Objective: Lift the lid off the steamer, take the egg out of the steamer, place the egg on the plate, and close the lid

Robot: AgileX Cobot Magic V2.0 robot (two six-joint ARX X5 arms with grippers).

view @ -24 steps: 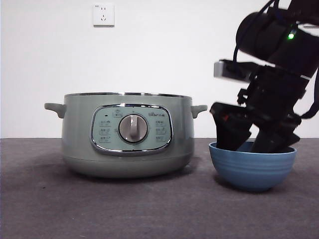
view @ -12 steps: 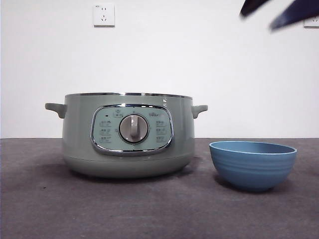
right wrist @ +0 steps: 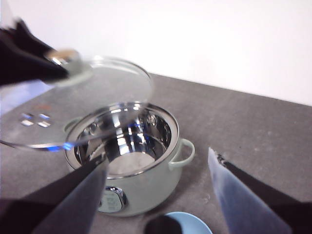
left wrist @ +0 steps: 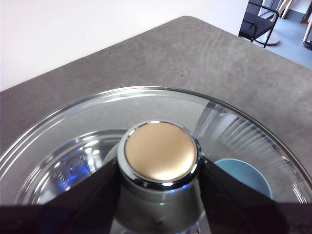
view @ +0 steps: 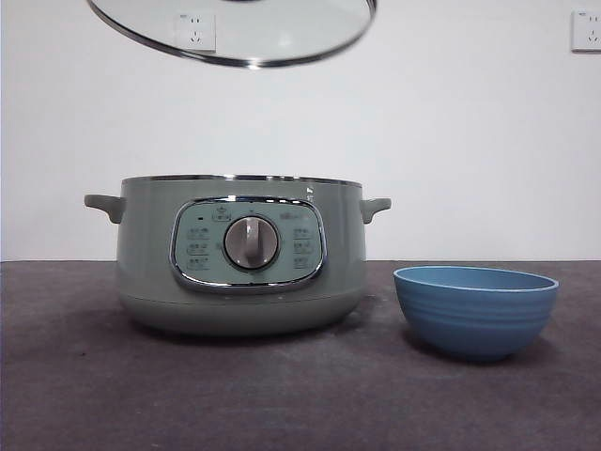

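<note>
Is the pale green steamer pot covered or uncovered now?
Uncovered: the left gripper holds the clear glass lid high above the steamer pot.

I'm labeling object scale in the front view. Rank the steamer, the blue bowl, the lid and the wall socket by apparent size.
1. steamer, largest.
2. lid: looks about as wide, but cropped at the top edge, so unsure.
3. blue bowl.
4. wall socket, smallest.

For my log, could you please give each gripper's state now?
Left gripper: shut on the clear glass lid knob.
Right gripper: open, empty.
</note>
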